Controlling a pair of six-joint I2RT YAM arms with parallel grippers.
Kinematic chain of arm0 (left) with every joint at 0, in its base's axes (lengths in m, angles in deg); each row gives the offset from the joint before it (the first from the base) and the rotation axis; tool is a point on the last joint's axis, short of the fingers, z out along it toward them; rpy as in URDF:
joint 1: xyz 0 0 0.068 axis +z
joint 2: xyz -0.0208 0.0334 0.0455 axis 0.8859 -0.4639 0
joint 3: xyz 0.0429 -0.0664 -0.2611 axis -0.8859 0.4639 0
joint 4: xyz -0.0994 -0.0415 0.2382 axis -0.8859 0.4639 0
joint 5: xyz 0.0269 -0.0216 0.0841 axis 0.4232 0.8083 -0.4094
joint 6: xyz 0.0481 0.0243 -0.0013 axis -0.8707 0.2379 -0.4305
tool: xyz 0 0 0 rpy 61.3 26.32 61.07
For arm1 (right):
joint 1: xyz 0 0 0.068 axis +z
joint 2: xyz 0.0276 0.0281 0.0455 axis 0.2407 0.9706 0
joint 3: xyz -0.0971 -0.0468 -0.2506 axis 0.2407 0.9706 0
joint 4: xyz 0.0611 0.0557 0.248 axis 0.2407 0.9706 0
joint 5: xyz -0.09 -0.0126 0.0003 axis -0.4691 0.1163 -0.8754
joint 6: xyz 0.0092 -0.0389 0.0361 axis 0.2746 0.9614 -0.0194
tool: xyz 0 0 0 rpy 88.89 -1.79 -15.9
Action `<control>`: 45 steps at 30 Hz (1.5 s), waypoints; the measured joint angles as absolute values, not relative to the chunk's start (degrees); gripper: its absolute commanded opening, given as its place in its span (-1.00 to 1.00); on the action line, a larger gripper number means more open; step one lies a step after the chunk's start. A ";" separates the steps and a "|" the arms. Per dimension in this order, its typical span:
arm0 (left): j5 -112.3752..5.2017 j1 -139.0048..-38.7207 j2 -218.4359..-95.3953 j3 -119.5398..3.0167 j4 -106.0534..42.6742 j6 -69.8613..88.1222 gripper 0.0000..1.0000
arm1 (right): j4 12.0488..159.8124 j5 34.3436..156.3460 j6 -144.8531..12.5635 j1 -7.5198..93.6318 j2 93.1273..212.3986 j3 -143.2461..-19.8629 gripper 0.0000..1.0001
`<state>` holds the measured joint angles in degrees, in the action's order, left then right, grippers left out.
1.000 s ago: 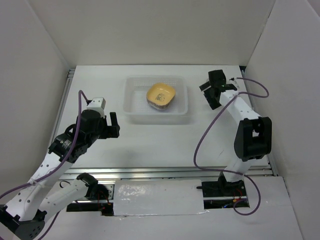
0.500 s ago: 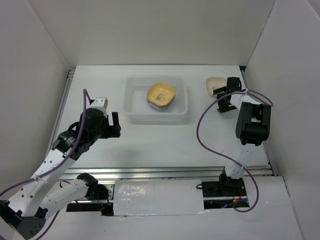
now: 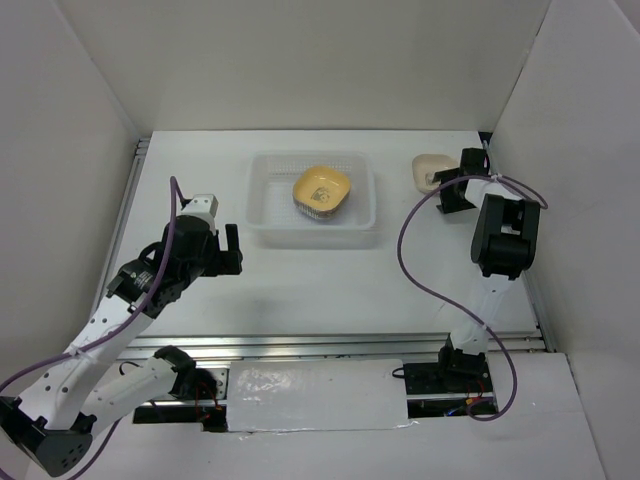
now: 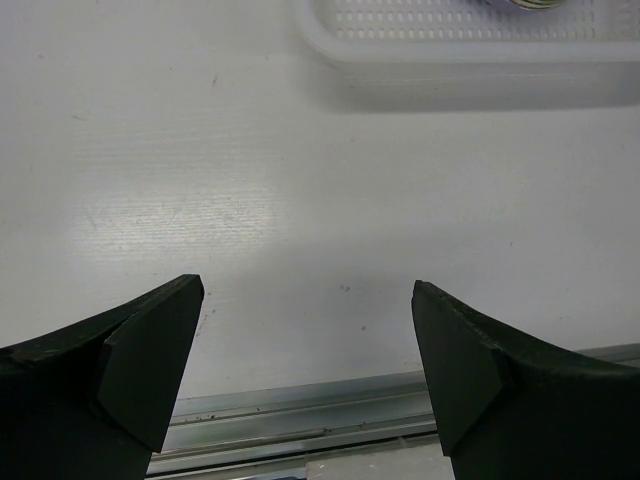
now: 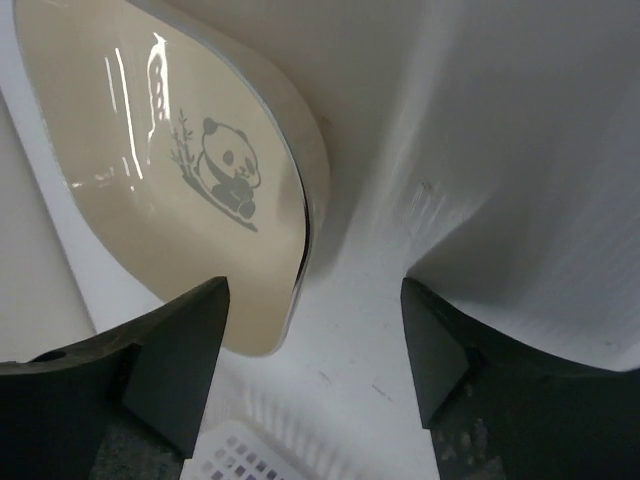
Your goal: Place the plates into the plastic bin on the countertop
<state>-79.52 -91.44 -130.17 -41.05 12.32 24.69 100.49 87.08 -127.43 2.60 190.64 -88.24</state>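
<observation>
The plastic bin (image 3: 266,216) stands on the countertop (image 3: 330,285), toward the far side and a little left of the middle. Inside it, in the right half, there is a stack of plates (image 3: 321,189) with a yellow one on top. How many lie under it cannot be told.

One cream plate (image 3: 428,170) is outside the bin, near the far right corner. It carries a small panda mark. The right gripper (image 3: 447,190) is just beside it. Its jaws are spread and clamp nothing, and in the wrist view the plate's rim lies just in front of the gap.

The left gripper (image 3: 230,250) hangs over bare countertop, left of the bin and nearer. It is also released wide and holds nothing. The metal rail (image 4: 300,415) runs at the near edge.
</observation>
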 measured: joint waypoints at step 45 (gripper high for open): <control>-82.08 -91.44 -128.51 -41.05 12.39 25.01 0.99 | 112.38 77.86 -115.43 36.56 172.67 -89.97 -0.86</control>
<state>-82.08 -91.44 -128.51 -41.05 12.39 25.01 112.38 77.86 -115.43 36.56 172.67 -89.97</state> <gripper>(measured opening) 0.993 0.016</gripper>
